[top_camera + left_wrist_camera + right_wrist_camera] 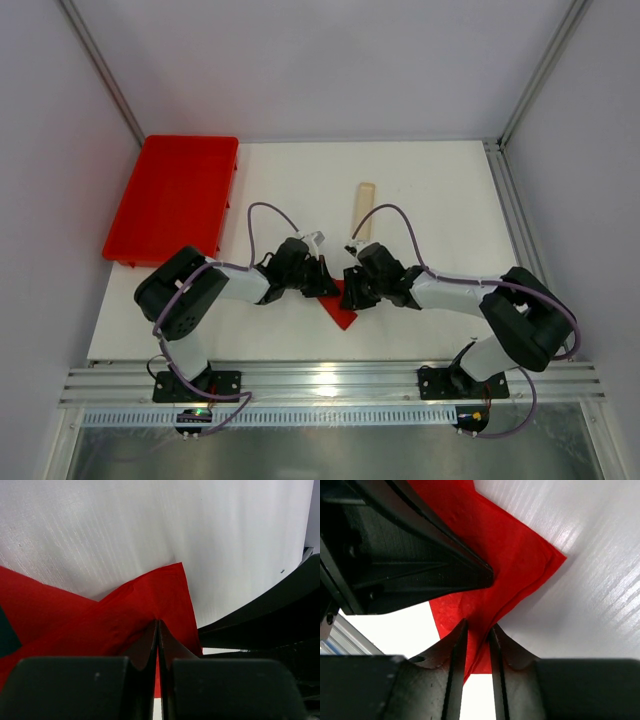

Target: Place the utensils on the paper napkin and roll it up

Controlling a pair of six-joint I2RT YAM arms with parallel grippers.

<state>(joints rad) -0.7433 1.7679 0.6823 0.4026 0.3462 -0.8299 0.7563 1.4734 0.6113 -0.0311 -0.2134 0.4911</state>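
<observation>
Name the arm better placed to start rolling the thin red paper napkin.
Probably left: the left gripper is shut on the red paper napkin; the right gripper straddles a fold, jaws apart.

Both my arms reach in toward the middle, elbows out, wrists tipped down, tips almost meeting. Left gripper (322,281) is pinched tight on the paper napkin (142,602). Right gripper (477,630) has its jaws a narrow gap apart, straddling a fold.

We see bright, even overhead light, with glare on the metal rail (326,380) and sheen on the white surface (150,525). Up close, the left gripper (158,630) blurs.
</observation>
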